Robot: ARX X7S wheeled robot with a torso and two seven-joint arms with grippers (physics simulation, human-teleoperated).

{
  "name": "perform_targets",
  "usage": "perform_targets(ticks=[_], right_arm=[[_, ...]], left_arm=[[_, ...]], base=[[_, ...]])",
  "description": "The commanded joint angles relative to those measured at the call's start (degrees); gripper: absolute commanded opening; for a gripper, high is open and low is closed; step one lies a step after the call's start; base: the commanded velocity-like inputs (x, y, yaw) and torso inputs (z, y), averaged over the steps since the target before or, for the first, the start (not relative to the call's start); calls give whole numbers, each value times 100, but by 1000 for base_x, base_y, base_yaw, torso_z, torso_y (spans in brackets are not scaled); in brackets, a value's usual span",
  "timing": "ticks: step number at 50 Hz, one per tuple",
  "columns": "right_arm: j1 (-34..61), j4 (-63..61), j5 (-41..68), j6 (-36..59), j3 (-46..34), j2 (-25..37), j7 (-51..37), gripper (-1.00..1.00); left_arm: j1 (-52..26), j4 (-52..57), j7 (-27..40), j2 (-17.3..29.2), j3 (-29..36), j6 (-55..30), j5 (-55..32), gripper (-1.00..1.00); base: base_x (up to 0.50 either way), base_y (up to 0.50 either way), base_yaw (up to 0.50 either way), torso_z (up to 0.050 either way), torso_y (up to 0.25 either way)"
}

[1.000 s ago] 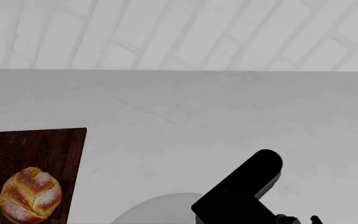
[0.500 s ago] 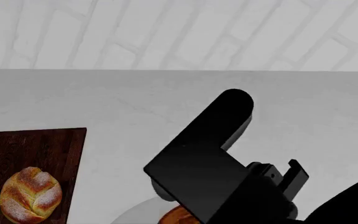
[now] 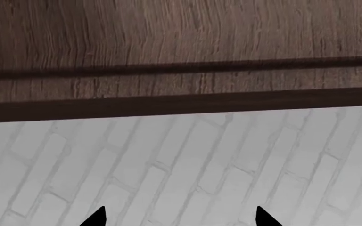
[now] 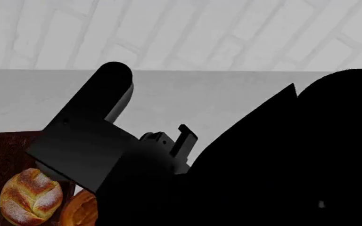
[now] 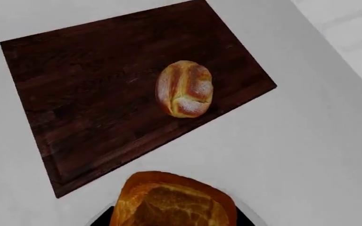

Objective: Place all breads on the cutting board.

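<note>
A dark reddish-brown cutting board (image 5: 124,89) is seen lying flat on a pale grey tabletop (image 5: 307,155), at the far left of the head view, where only a strip of it (image 4: 5,155) is visible. On the board, near one of its long edges, a small round golden-brown loaf (image 5: 185,88) with a scored, flour-dusted crust is resting; in the head view it (image 4: 30,197) is shown at the lower left corner. Just to its right in the head view, a second, more orange-brown bread (image 4: 80,210) is partly hidden beneath the right arm (image 4: 93,141), whose black bulk fills the middle and right of that view. In the right wrist view this second bread (image 5: 171,202) is shown close to the camera, held between the fingers of the right gripper (image 5: 168,216), above a white plate just off the board's edge. In the left wrist view, the left gripper (image 3: 179,217) is shown only as two black fingertips (image 3: 96,217) set wide apart with nothing between them, pointed at a white brick wall (image 3: 187,165) below a brown wooden ledge (image 3: 181,52).
</note>
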State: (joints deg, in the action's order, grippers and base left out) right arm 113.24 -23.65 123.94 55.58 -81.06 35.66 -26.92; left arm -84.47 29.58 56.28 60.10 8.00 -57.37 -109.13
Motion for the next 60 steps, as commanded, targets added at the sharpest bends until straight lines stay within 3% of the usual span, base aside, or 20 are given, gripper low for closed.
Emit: perform_targets(ticks=[1, 15, 21, 32, 60], right_arm=[[-432, 556, -1194, -155, 269, -781, 968, -100], [-824, 1529, -2295, -511, 213, -1783, 2023, -100], [-876, 1668, -2299, -634, 259, -2157, 2115, -100], [-888, 1601, -2102, -751, 383, -2465, 2053, -100], [-1328, 2499, -2806, -944, -18, -2935, 2718, -100]], left_arm=[[-239, -83, 36, -26, 135, -87, -29, 100], [-387, -100, 108, -16, 236, -138, -94, 100], [-382, -75, 122, 11, 226, -122, -116, 100], [-462, -78, 161, 43, 249, -120, -189, 100], [-605, -91, 198, 67, 327, -131, -241, 100]], base=[[0, 0, 0, 0, 0], [0, 0, 0, 0, 0], [0, 0, 0, 0, 0], [0, 0, 0, 0, 1], [0, 0, 0, 0, 0]])
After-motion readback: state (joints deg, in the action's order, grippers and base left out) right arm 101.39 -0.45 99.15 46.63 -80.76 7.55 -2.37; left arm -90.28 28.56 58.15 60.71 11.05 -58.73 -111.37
